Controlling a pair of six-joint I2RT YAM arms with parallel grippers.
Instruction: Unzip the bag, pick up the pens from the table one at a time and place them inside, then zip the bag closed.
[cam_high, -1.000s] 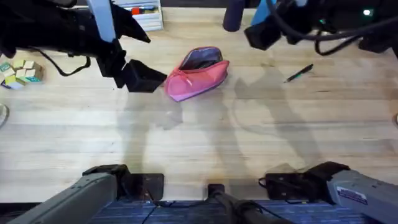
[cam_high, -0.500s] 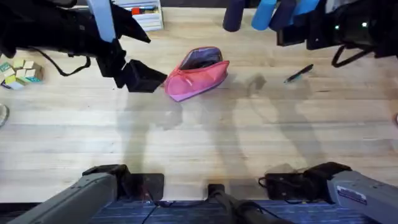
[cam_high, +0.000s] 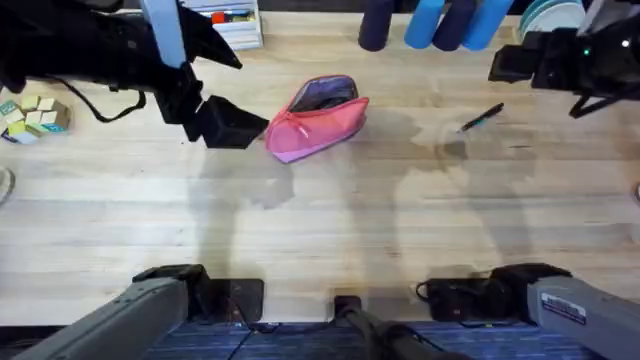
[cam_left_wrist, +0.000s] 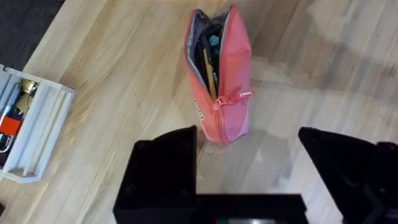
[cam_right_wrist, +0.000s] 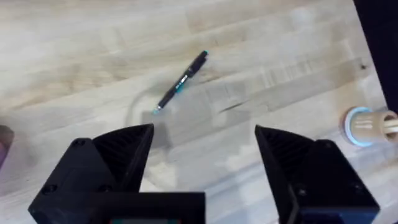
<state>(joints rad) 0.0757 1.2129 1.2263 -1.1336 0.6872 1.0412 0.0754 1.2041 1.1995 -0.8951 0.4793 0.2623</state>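
The pink bag (cam_high: 318, 120) lies on the table (cam_high: 300, 220) left of centre, its zipper undone and the mouth gaping. In the left wrist view a yellow-tan pen (cam_left_wrist: 210, 73) and a teal-tipped item lie inside the bag (cam_left_wrist: 230, 81). My left gripper (cam_high: 240, 125) sits open just left of the bag's end, with nothing in it (cam_left_wrist: 249, 177). A dark pen with a teal accent (cam_high: 481, 117) lies on the wood to the right. My right gripper (cam_high: 515, 65) hovers open just beyond and right of this pen (cam_right_wrist: 181, 81), apart from it (cam_right_wrist: 205, 168).
A white compartment tray (cam_high: 232, 22) stands at the back, also in the left wrist view (cam_left_wrist: 28, 134). Wooden blocks (cam_high: 30, 115) sit at the far left. Blue and dark cylinders (cam_high: 440, 20) and stacked plates (cam_high: 550, 15) line the back right.
My right arm has swung right from the back of the table to the far right, beyond and right of the pen. The left arm, the bag and the pen have stayed put.
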